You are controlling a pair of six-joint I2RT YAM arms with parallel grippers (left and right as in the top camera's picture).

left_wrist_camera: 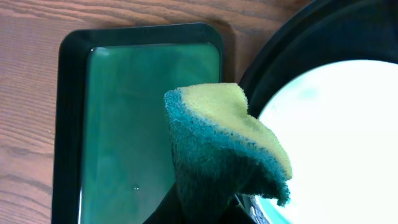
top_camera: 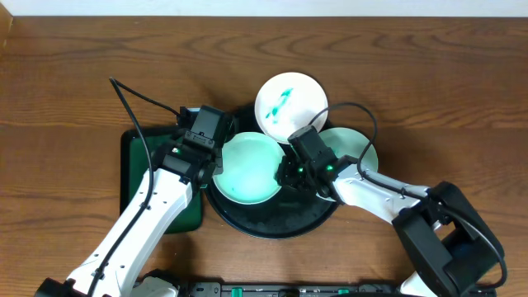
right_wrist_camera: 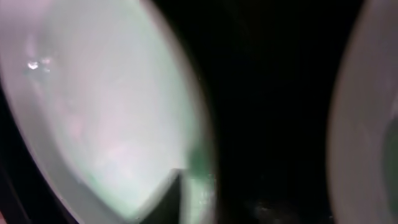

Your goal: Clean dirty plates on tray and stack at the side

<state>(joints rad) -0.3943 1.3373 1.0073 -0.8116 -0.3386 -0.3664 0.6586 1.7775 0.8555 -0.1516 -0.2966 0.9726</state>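
A large round black tray with a raised rim (top_camera: 272,224) sits mid-worktop on the brown wooden worktop (top_camera: 66,82), with three small round white plates on it. The green-tinted plate (top_camera: 247,169) lies in the tray's left half. The teal-smeared plate (top_camera: 289,103) overlaps the far rim, and the third plate (top_camera: 356,147) reaches past the right rim, partly under the right arm. The left gripper (top_camera: 214,157) is clamped on a yellow sponge with a dark green scouring face (left_wrist_camera: 224,149), which hangs between the green-tinted plate's left edge and a small green rectangular tray (left_wrist_camera: 124,124) to the left. The right gripper (top_camera: 289,171) is at that same plate's right rim. The wrist view is too blurred to tell whether it has closed on the rim.
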